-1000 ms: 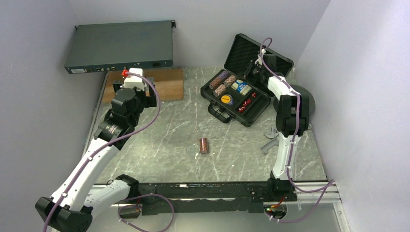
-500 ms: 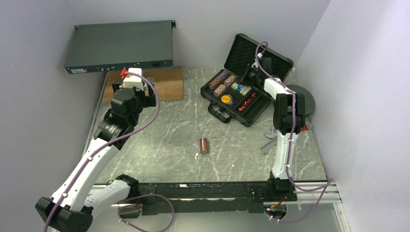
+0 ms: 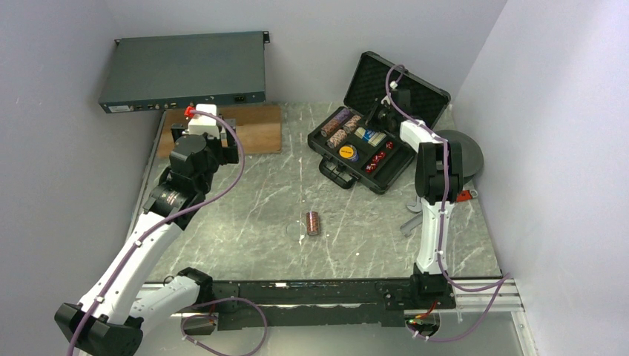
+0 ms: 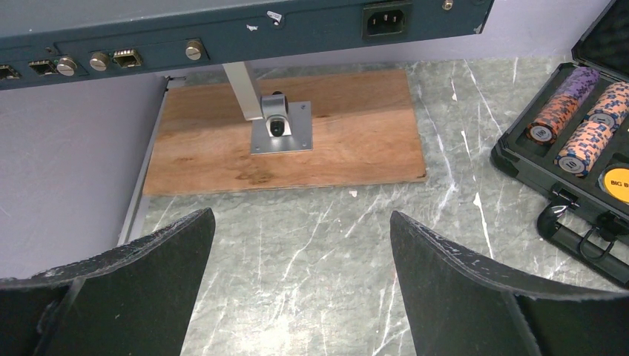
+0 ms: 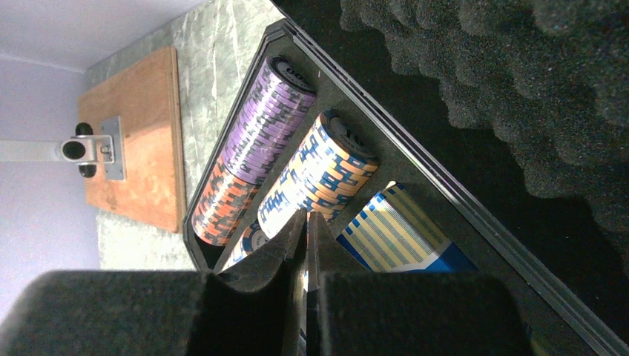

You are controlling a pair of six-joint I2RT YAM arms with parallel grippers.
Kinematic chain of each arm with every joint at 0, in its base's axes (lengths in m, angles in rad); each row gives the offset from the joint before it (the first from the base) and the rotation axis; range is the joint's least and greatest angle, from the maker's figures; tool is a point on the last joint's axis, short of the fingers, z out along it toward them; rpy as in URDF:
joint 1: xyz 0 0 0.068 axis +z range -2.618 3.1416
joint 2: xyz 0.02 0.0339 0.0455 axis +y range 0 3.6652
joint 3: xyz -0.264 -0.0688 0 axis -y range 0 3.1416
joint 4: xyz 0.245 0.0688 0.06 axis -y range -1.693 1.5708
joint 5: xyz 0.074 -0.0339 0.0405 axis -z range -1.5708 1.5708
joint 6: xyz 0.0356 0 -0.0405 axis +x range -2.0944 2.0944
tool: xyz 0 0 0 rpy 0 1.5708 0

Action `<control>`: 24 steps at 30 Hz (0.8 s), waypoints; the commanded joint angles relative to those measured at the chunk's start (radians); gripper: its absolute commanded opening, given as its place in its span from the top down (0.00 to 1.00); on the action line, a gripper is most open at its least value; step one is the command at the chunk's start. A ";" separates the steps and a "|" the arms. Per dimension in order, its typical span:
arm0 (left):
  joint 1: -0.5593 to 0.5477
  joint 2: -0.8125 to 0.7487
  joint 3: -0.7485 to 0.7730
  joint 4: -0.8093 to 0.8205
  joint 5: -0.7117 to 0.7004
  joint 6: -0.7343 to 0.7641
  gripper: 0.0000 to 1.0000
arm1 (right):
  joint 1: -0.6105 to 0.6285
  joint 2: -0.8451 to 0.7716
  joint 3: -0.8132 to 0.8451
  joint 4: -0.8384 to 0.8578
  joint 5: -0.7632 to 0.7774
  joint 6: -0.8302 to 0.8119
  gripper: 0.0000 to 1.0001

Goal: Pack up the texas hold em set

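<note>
The black poker case (image 3: 335,167) lies open at the back right, its foam lid (image 3: 371,78) raised. Chip rows (image 3: 341,126), a blue card deck (image 3: 369,134), a yellow dealer button (image 3: 347,152) and red dice (image 3: 377,160) sit in it. A loose stack of brown chips (image 3: 312,222) lies on its side mid-table. My right gripper (image 3: 380,117) is shut and empty, hovering over the case's back edge; its wrist view shows the chip rows (image 5: 256,141) and the deck (image 5: 400,230) just beyond the gripper (image 5: 305,222). My left gripper (image 4: 300,222) is open and empty over bare table at the left.
A grey rack unit (image 3: 185,70) stands on a post above a wooden board (image 3: 256,127) at the back left. A round black disc (image 3: 469,152), a red item (image 3: 463,196) and a grey metal bracket (image 3: 412,216) lie by the right arm. Walls close in on three sides.
My right gripper has moved down a little over the case's back edge near the lid. The left arm has not moved.
</note>
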 commanded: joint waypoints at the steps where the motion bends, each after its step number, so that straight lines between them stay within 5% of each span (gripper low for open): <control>1: 0.006 -0.017 0.040 0.016 0.001 -0.010 0.06 | -0.005 0.007 -0.020 -0.070 0.089 -0.056 0.94; 18: 0.008 -0.017 0.039 0.016 0.004 -0.012 0.06 | -0.007 -0.135 -0.205 -0.051 0.140 -0.084 0.97; 24: 0.008 -0.017 0.040 0.015 0.002 -0.010 0.06 | -0.004 -0.216 -0.209 -0.076 0.150 -0.091 0.89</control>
